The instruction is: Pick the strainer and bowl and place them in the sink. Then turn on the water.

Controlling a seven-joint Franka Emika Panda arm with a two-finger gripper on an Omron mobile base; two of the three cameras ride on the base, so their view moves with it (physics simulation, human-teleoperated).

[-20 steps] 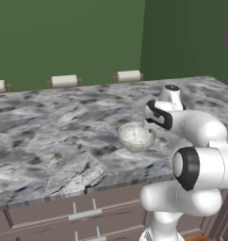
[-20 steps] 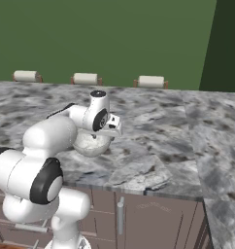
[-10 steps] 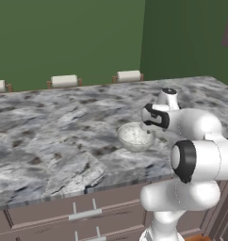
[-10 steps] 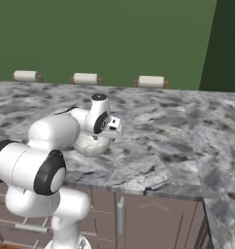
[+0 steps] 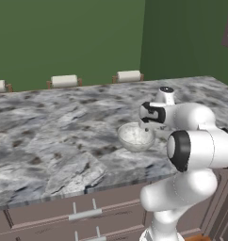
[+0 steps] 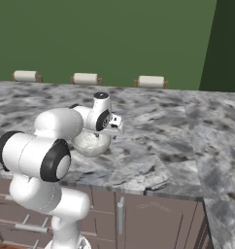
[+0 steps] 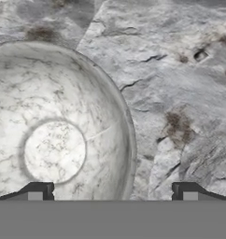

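On the grey marble counter, near its front edge, the bowl sits upright with its open mouth facing up at the hand camera. Directly over the bowl's rim the gripper hangs with its fingers spread wide apart, one fingertip over the bowl's inside and the other over bare counter, holding nothing. Whether either fingertip touches the rim is hard to judge from these angles.
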